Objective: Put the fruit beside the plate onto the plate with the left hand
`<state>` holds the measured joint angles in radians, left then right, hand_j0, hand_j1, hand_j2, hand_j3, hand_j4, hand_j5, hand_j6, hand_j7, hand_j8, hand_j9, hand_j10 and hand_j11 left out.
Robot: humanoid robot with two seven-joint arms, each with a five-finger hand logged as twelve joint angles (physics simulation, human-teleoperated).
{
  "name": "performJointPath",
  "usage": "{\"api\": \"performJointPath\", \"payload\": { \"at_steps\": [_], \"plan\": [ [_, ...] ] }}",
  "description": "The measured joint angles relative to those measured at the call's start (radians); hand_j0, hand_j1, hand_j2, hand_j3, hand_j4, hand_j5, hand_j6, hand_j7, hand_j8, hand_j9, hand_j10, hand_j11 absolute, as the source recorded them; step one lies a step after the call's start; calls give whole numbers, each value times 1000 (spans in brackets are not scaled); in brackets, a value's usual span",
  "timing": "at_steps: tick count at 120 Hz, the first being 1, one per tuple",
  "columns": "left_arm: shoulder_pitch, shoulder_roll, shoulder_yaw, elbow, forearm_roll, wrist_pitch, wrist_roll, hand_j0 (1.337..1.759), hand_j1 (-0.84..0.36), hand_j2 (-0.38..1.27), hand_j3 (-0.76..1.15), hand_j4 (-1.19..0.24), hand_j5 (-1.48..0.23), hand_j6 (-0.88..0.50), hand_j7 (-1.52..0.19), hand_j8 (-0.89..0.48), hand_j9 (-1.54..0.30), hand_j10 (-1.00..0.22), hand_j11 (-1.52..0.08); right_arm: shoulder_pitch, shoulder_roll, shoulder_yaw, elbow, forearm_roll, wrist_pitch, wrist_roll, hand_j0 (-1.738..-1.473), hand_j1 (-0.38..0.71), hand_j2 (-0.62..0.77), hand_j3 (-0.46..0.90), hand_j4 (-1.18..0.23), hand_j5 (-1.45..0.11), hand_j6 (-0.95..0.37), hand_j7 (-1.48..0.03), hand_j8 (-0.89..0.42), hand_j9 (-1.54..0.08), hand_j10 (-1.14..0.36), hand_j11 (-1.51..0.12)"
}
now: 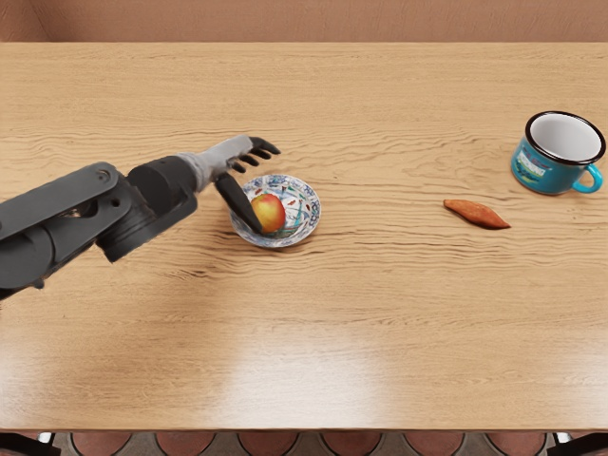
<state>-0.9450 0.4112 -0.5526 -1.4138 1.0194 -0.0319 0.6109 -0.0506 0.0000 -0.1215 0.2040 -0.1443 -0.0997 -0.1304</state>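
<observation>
Left robot hand (pixel 239 173): fingers were spread and gripped nothing. The dark thumb (pixel 237 201) reached down along the near side of the fruit; contact could not be told.
Fruit (pixel 270 212): a red-yellow round piece, lying in the plate just below the fingertips and right beside the thumb.
Plate (pixel 309 207): a patterned dish directly under the robot hand, flat on the worktop (pixel 313 342).
Task state: judged nearly done, since the fruit sat inside the rim.
Risk, thumb: if the thumb dragged sideways while withdrawing, it could roll the fruit over the low rim.
Risk, plate: a palm or finger catching the rim could tip or slide the plate.
Risk, shape: the round fruit would likely roll at a light nudge.
Bystanders: a mug (pixel 559 152) and an orange root (pixel 477 214) lay far beyond the fingertips, unlikely to be struck.
</observation>
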Motion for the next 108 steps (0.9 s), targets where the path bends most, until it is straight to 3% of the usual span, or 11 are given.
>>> {"api": "performJointPath", "payload": {
  "at_steps": [22, 36, 50, 70, 108],
  "plan": [
    [39, 212, -218, -3, -487, -433, 0, 1658, 264, 39, 0, -82, -109, -64, -107, -69, -107, -82, -107, 0, 0, 0, 0, 0, 0, 0, -1658, -329, -3, 0, -17, -22, -17, -22, -17, -22, -17, -22],
    [103, 359, -261, 16, -845, -531, 0, 1658, 298, 23, 0, -50, -66, -40, -65, -42, -65, -50, -65, 0, 0, 0, 0, 0, 0, 0, -1658, -329, -3, 0, -17, -22, -17, -22, -17, -22, -17, -22],
    [174, 406, -277, 124, -1090, -564, 0, 1658, 317, 14, 0, -31, -40, -25, -40, -26, -40, -31, -40, 0, 0, 0, 0, 0, 0, 0, -1658, -329, -3, 0, -17, -22, -17, -22, -17, -22, -17, -22],
    [262, 549, -282, 173, -1198, -577, 0, 1658, 331, 7, 0, -15, -22, -12, -21, -13, -21, -15, -21, 0, 0, 0, 0, 0, 0, 0, -1658, -329, -3, 0, -17, -22, -17, -22, -17, -22, -17, -22],
    [272, 590, -283, 248, -1224, -580, 0, 1658, 341, 2, 0, -4, -8, -3, -8, -3, -9, -5, -9, 0, 0, -1, 0, 0, 0, 0, -1658, -329, -3, 0, -17, -22, -17, -22, -17, -22, -17, -22]
  ]
}}
